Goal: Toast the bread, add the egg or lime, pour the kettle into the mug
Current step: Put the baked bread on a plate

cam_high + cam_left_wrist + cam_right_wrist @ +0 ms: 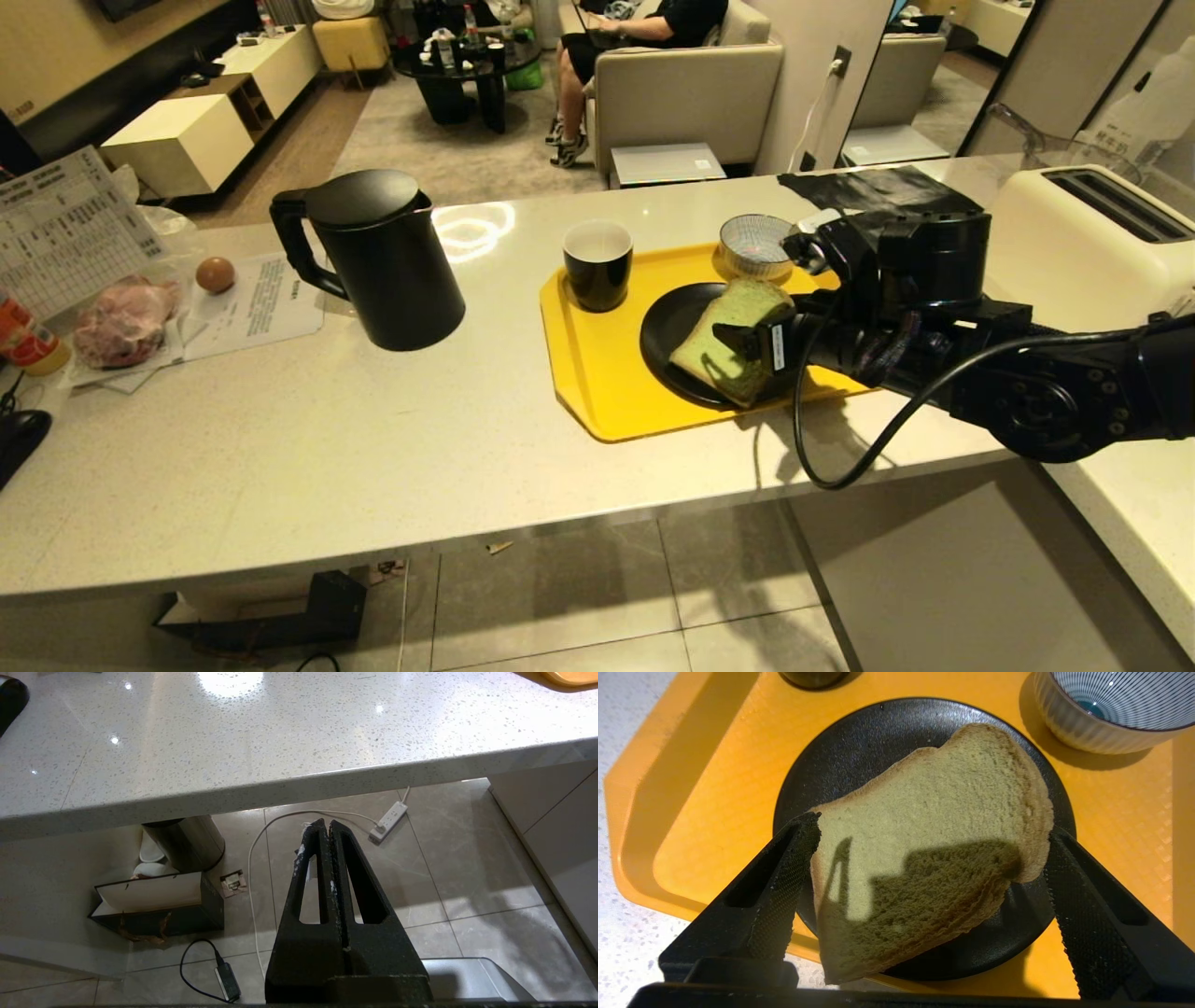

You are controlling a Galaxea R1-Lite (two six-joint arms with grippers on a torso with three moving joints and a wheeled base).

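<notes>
On the pale speckled stone tabletop (373,439) in the head view, a yellow plastic tray (597,392) carries a round black plate (667,336) with the pale green slice of bread (724,341) on it, the short glossy black mug (597,265) with a white inside, and a small blue-and-white striped bowl (754,245). The right gripper (747,347) reaches over the bread. The tall matte black kettle (373,257) stands well to the left of the tray, the small orange-brown egg (215,274) further left on a paper sheet, and the cream toaster (1088,238) at the far right.

In the left wrist view, the left gripper (325,828) hangs below the tabletop edge over the tiled floor, its jaws pressed together and holding nothing.

In the right wrist view, the right gripper's jaws stand wide on either side of the bread, one finger (784,877) at the crust, the other just beside it; the slice leans on the plate, ungripped.

By my judgement the toasting is finished: egg and pouring remain.
</notes>
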